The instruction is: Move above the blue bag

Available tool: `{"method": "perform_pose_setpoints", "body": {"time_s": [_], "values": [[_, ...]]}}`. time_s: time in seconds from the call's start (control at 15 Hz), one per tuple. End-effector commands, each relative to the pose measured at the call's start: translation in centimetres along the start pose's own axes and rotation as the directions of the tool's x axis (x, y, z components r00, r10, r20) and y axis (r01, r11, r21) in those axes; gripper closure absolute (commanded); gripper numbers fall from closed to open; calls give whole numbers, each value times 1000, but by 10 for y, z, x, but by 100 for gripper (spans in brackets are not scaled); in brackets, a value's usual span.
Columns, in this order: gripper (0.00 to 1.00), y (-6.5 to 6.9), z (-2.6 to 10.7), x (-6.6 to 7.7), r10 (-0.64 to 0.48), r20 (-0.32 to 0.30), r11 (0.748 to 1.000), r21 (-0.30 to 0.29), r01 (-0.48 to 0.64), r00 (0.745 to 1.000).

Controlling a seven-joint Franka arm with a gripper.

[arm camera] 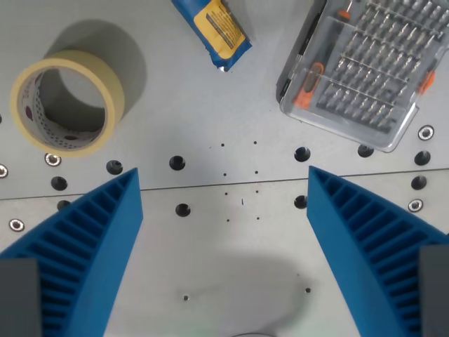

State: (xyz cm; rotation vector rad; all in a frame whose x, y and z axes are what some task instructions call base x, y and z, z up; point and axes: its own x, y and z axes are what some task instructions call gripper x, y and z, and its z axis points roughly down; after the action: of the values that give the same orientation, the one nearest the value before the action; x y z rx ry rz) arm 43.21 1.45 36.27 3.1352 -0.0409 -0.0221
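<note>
The blue bag [214,31] with a yellow label lies on the grey table at the top middle of the wrist view, partly cut off by the top edge. My gripper [223,181] is open and empty, its two blue ribbed fingers [91,246] spread wide at the lower left and lower right. The bag lies well beyond the fingertips, a little to the wrist view's left of the middle of the gap.
A roll of yellowish tape [66,102] stands at the upper left. A clear plastic case of screwdriver bits [365,67] lies at the upper right. The grey table [231,140] has bolt holes and a seam across the middle.
</note>
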Motion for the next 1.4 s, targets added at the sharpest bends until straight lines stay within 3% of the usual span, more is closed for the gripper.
{"method": "perform_pose_setpoints", "body": {"time_s": [0.07,0.67,1.4], "values": [[0,-2,9,5,-104,-32,995,-6,104,994],[0,-10,49,22,-282,-41,959,-27,281,959],[0,-21,103,52,-483,-6,875,-49,482,876]]}}
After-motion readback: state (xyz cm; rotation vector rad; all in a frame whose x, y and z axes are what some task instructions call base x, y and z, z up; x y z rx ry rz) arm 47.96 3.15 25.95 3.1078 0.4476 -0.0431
